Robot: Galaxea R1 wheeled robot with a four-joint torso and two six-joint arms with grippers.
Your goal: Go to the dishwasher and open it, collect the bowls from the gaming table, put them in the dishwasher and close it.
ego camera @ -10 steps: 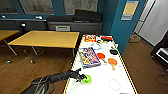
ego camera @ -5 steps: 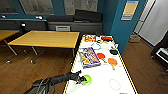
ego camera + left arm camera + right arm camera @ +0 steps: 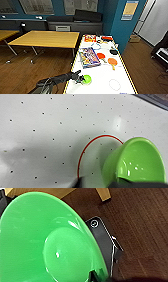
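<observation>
The left gripper (image 3: 80,79) is pinching the green bowl's (image 3: 87,79) near-left rim on the gaming table (image 3: 100,75); the bowl is sitting just right of it.

We saw the long white gaming table (image 3: 100,72) stretching away on the right. A bright green bowl (image 3: 87,79) sat tilted at its near left edge. Another green bowl (image 3: 45,245) hung over the dark wooden floor.

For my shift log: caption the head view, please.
Left gripper at a green bowl on the white gaming table, near game boxes and orange paddles.
</observation>
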